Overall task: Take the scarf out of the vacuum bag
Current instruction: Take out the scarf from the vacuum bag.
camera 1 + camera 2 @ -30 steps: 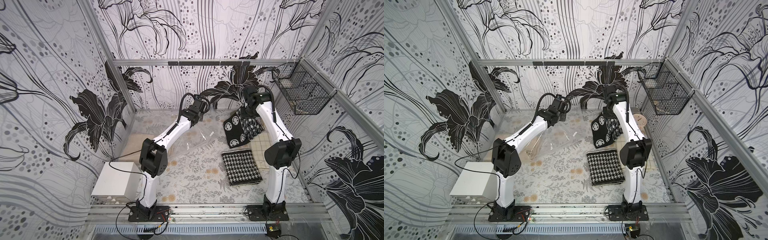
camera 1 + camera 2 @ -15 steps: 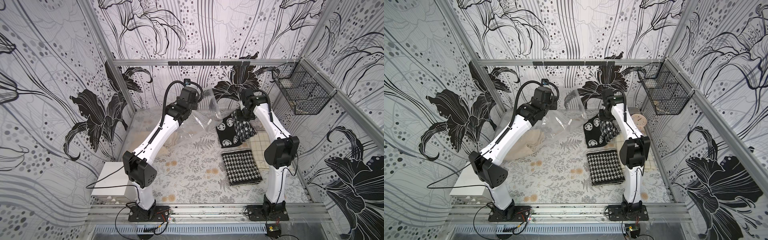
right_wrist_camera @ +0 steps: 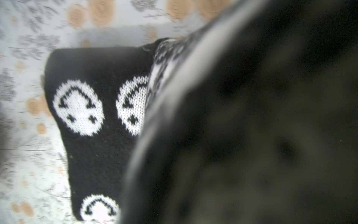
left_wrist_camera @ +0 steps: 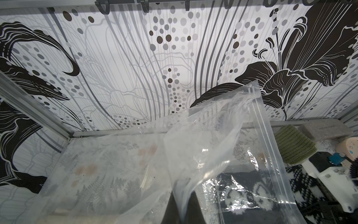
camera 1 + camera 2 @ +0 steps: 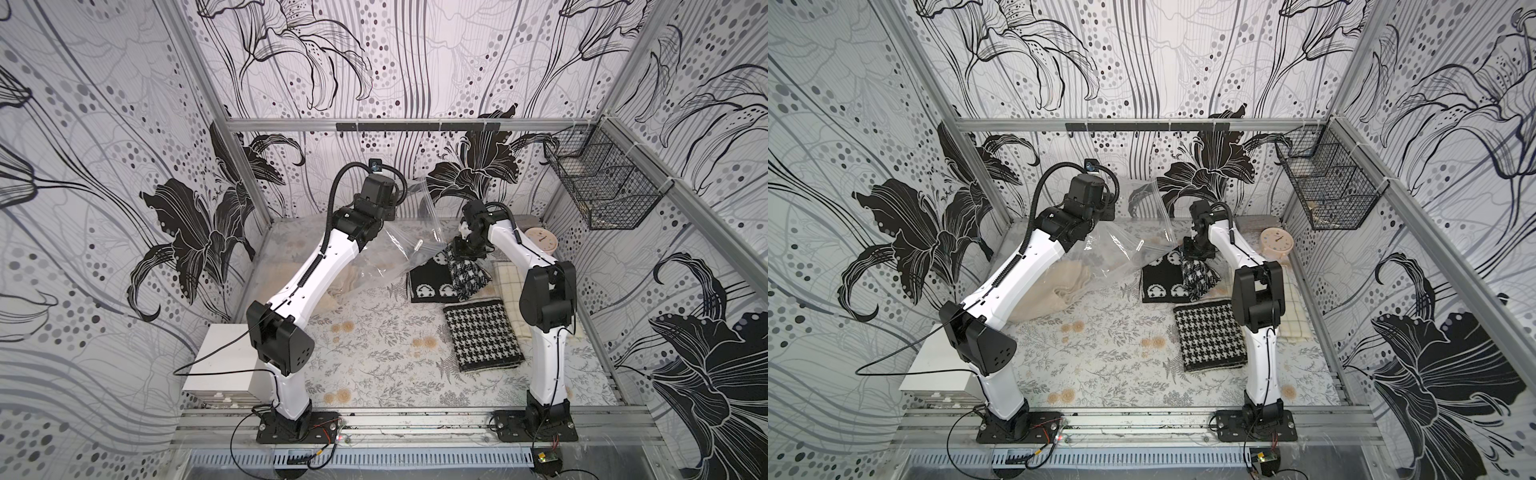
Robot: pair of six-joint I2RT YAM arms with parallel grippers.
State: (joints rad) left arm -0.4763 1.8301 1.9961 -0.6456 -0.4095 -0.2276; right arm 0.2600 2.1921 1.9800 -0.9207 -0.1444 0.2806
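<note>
- My right gripper (image 5: 466, 254) is pinched nearly closed on the bunched houndstooth end of the black-and-white knitted scarf (image 5: 471, 279), near the table's (image 5: 374, 353) far edge, right of middle.
- The scarf's black panel with white faces lies flat there; its far end shows through plastic, inside or underneath I cannot tell.
- My left gripper (image 5: 390, 212) is clamped fully closed on the large clear crinkly vacuum bag (image 4: 213, 155), held raised over the far edge's middle.
- A second folded houndstooth cloth (image 5: 482, 336) lies nearer the front right corner.
</note>
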